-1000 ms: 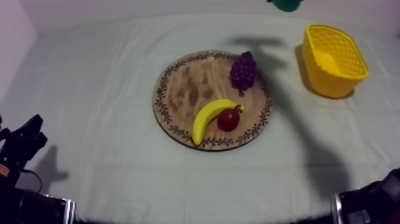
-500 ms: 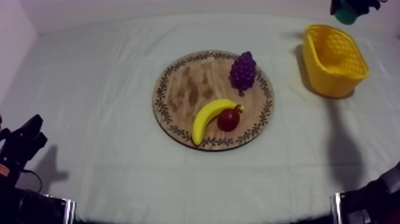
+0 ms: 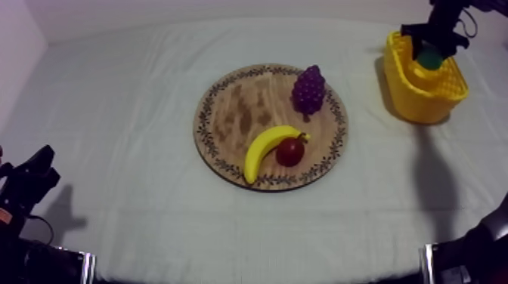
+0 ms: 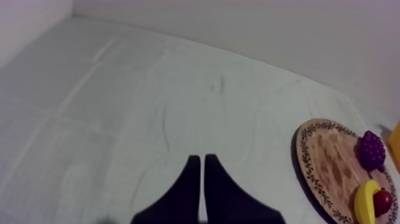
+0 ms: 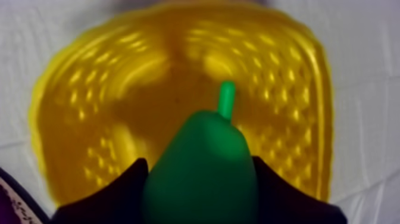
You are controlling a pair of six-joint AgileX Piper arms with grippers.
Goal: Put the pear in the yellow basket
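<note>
Bare cloth (image 3: 363, 143) lies between the wooden board (image 3: 242, 113) and the yellow basket (image 3: 412, 102).

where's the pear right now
The pear is clamped in the right gripper, just over the mouth of the yellow basket at the far right of the table in the top view, well apart from the wooden board.

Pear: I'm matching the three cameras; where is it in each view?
Top view: pear in the right end effector over the yellow basket, far right.
Right wrist view: pear between the fingers, above the basket.
Left wrist view: wooden board, basket's edge beyond.
Shared landmark: the basket.
</note>
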